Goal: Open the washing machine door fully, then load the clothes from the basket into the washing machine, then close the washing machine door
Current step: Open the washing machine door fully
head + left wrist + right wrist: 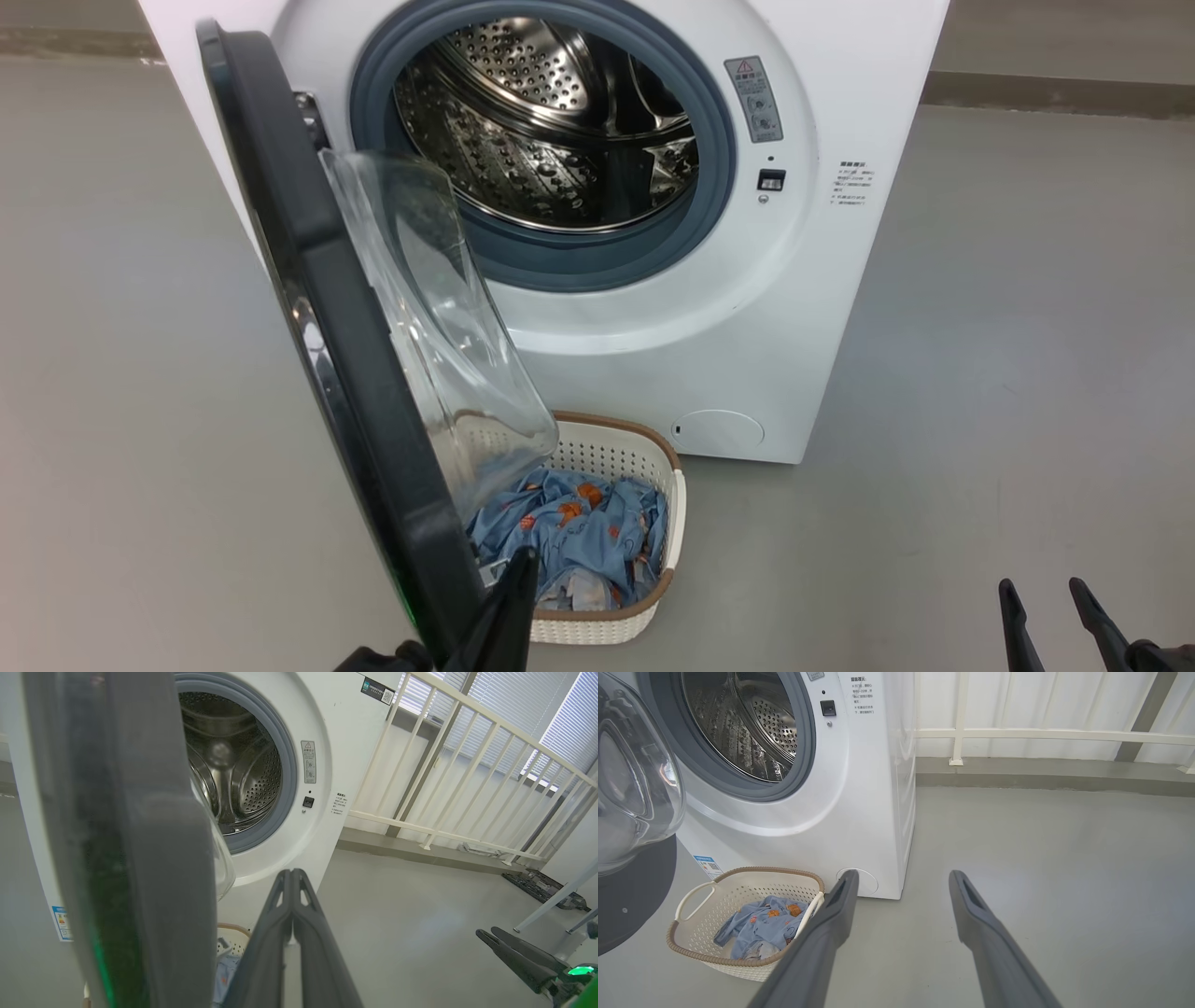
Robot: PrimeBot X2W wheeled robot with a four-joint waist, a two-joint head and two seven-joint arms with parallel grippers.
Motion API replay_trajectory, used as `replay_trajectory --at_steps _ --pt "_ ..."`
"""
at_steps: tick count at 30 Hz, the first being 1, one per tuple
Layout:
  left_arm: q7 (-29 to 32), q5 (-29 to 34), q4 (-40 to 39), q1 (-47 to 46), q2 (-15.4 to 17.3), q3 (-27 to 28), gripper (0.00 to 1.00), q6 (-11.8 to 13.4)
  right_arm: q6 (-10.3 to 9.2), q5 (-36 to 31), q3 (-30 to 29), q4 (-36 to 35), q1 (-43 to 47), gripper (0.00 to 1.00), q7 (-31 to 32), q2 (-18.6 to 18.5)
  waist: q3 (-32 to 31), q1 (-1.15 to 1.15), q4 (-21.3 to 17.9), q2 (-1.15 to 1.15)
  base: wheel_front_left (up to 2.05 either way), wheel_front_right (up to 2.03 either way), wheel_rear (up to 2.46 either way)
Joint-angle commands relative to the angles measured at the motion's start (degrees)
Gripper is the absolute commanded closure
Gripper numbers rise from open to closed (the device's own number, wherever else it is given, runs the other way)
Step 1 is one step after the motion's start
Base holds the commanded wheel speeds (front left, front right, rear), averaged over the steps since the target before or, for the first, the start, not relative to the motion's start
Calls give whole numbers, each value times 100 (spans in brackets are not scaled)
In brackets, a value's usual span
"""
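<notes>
We are on the first step. The door (308, 280) stands about half open, edge-on to us, running from 11 o'clock down to 6 o'clock in the head view, with its glass bowl hanging over the basket (616, 453). The left gripper (520, 569), fingers pressed together and holding nothing, sits at 6 o'clock just beside the door's inner rim; we cannot tell whether it touches. The right gripper (1050, 602) waits at 5 o'clock, jaws wide and empty, well apart from everything. To do this well, we judge the shut fingers should lie against the dark inner rim, below the glass. They should then sweep toward 9 o'clock along the hinge's arc, so the push neither slips off nor scrapes the bowl, and the arm does not nudge the basket. The clothes (569, 532) lie heaped in the basket on the floor, at 6 o'clock from the washer (747, 327), whose drum (551, 121) looks empty. The right wrist view gives us the whole basket, which the door half hides in the head view. The left wrist view adds a white railing (444, 835) at 2 o'clock.
</notes>
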Motion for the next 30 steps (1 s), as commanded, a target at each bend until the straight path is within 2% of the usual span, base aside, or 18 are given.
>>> replay_trajectory --at_steps 1,16,30 --pt "32 -18 -95 -108 -28 153 100 14 9 40 121 -115 -102 0 -69 -73 14 0 6 0 0 0 0" --pt "142 -149 372 -245 -45 163 100 387 9 48 82 -97 -145 0 -69 -44 116 0 13 0 0 0 0" --pt "112 -180 393 -308 -53 214 100 830 9 35 11 -109 -98 0 -69 -25 163 0 144 0 0 0 0"
